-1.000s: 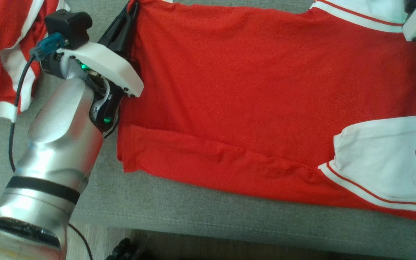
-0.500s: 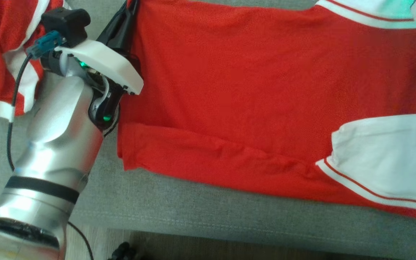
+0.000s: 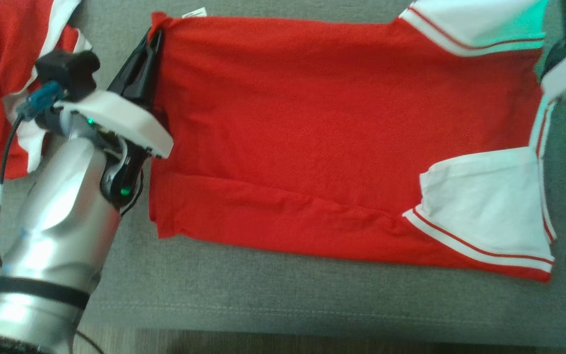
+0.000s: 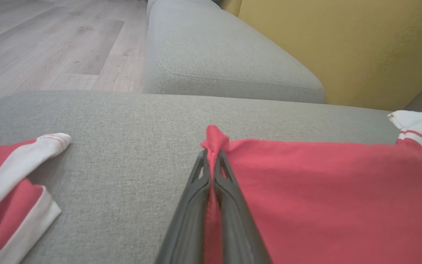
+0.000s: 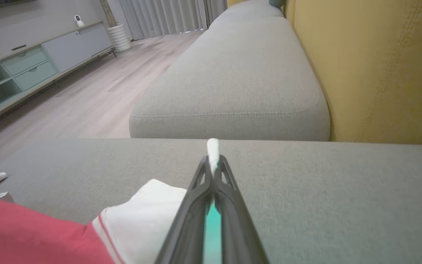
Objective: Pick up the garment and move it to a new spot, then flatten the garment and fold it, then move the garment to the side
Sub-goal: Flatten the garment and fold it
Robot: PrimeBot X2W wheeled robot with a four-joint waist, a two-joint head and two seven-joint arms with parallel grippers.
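- The garment (image 3: 312,113) is laid out on the sofa (image 3: 263,295).
- Its red corner is pinched in the closed left gripper (image 4: 211,161).
- Its white edge is clamped in the closed right gripper (image 5: 213,161).

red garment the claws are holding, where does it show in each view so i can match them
Head view: red garment spans the centre, its top-left corner in the left claw.
Left wrist view: lower right, corner pinched at centre.
Right wrist view: lower left, its white edge in the right claw.
Shared landmark: grey sofa cushion beneath it.
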